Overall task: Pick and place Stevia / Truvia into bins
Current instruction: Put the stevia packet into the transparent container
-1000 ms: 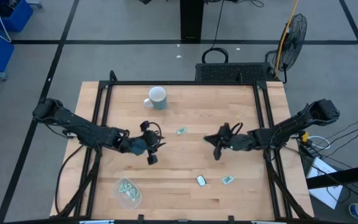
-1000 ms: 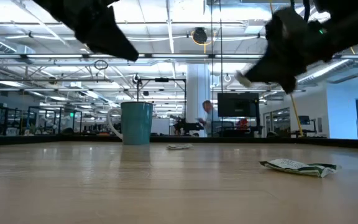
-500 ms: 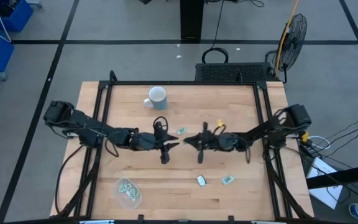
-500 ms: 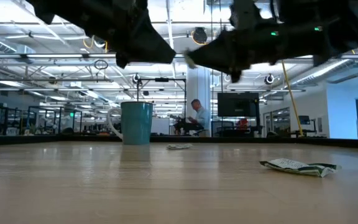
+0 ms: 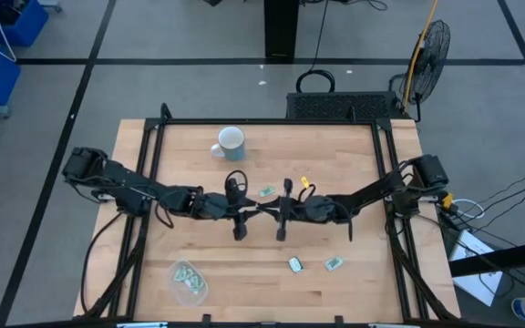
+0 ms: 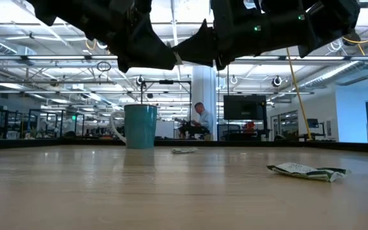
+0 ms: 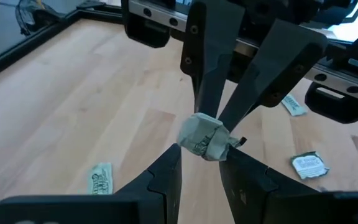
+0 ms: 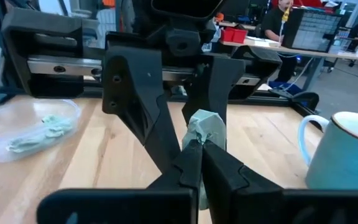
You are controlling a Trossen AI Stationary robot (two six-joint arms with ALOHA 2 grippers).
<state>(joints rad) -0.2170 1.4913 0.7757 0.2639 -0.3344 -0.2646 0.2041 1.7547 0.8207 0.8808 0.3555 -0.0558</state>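
Note:
A crumpled pale green and white Stevia packet (image 7: pixel 202 135) hangs in the air above the table's middle, between both grippers. My left gripper (image 5: pixel 254 210) comes from the table's left and my right gripper (image 5: pixel 268 210) from its right; both are at the packet, tip to tip. Three more packets lie flat on the wood (image 5: pixel 267 191) (image 5: pixel 294 264) (image 5: pixel 334 263). The clear round bin (image 5: pixel 190 281) sits near the near-left corner with several packets inside. My left gripper holds its two fingertips part open around the packet's near side (image 7: pixel 194 148), coming level from the table's left. The packet is lifted clear of the table. My right gripper pinches the same packet at its other side (image 8: pixel 202 127) between its two fingertips, level from the table's right, its fingers pointing straight at the left gripper's.
A white and pale blue mug (image 5: pixel 231 142) stands near the table's far edge. A black frame (image 5: pixel 272 122) runs around the tabletop. Bare wood lies between the grippers and the bin. A person sits at a desk (image 6: pixel 202 121) far behind the table.
My right gripper has carried the packet toward the table's left while my left gripper moved toward the right. Half a second ago they stood apart; now their fingertips meet at the packet above the table's middle.

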